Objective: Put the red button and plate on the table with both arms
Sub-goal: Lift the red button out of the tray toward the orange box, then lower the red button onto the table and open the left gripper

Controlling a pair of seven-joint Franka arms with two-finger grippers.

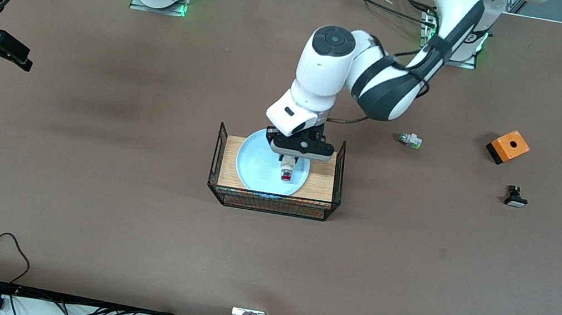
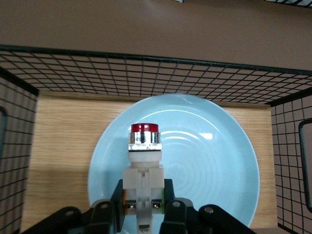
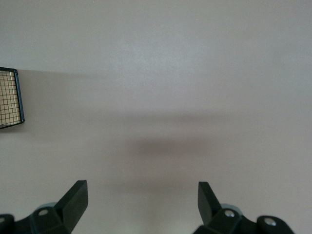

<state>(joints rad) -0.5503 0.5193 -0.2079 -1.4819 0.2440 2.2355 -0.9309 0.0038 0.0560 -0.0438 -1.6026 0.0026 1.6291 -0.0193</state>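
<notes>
Centrally on the brown bench [image 1: 83,194], a black wire basket [image 1: 272,201] with a wooden floor is seen, and the pale-blue plate [image 1: 251,167] lies inside on that floor. The left gripper [image 1: 287,169] is held over the plate's middle, pinching the red button [image 2: 144,151] by its white body, red cap pointing away from the wrist. At the frame's left edge the right gripper [image 3: 144,200] waits over bare bench, fingers spread. Toward the frame's right lie an orange box [image 1: 508,147], a green-tipped part [image 1: 410,141] and a black part [image 1: 515,197].

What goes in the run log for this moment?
left pincer: shut on red button, over plate | right pincer: open, waiting
</notes>
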